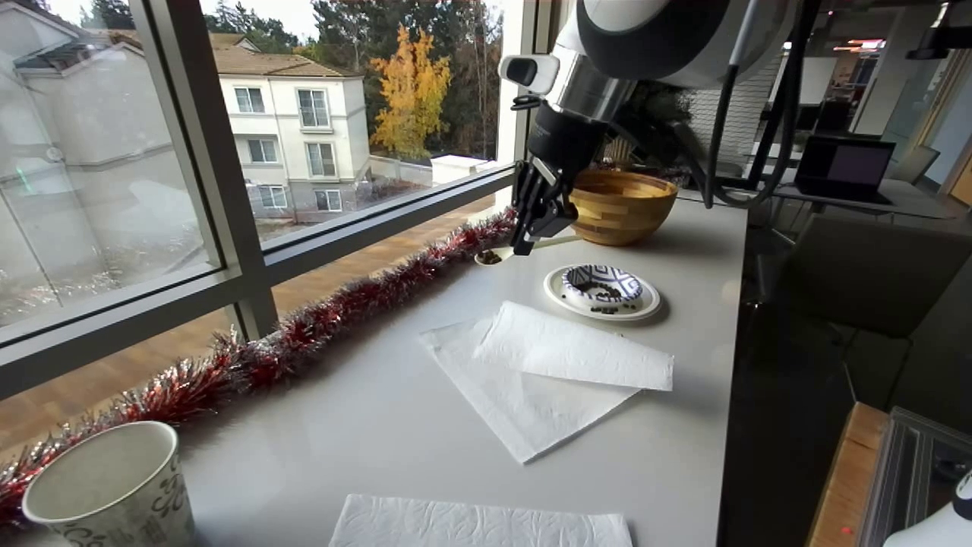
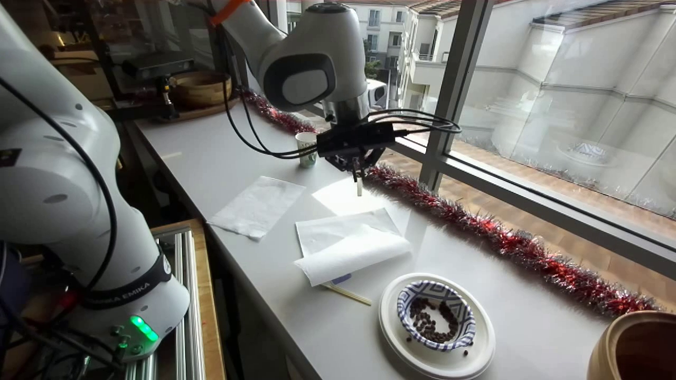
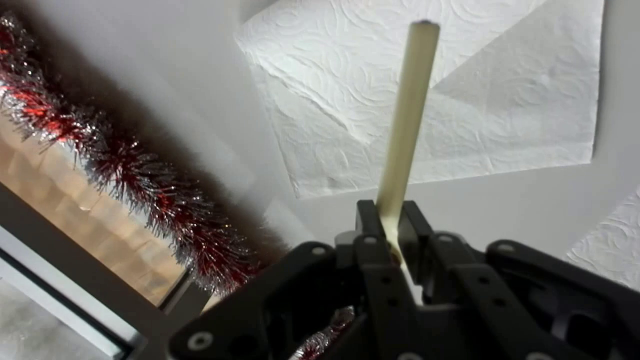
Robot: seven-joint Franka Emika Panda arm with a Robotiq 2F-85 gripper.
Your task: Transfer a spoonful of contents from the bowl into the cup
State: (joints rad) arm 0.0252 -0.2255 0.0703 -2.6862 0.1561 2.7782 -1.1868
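Nearest, at the lower left of an exterior view, the paper cup (image 1: 137, 510) stands upright, mouth up; from the fingers of the gripper (image 3: 391, 215) it lies well apart, down and left in that frame and nearer the camera, and the coming carry should turn on this; the fingers, in the wrist view, are clenched on the handle of the spoon (image 3: 410, 107), held off the table (image 1: 342, 441), its long axis close to level, its scoop at the left with dark beans (image 1: 491, 257) in it, its handle running right; the scoop seems to face roughly toward the cup's end; only one arm (image 2: 301, 79) is there to bring it over; counted, near to far: one cup; one flat paper towel (image 1: 486, 524) at the bottom edge; one folded paper towel (image 1: 566, 353) mid-frame; one spoon, gripped; right of centre, one plate (image 1: 647, 305) bearing one patterned bowl (image 1: 619, 279) with beans too small to count; one wooden bowl (image 1: 623, 213) beyond; a second wooden bowl (image 2: 200, 95) shows at the upper left in an exterior view, along with one pale stick (image 2: 348, 294) low in the middle.
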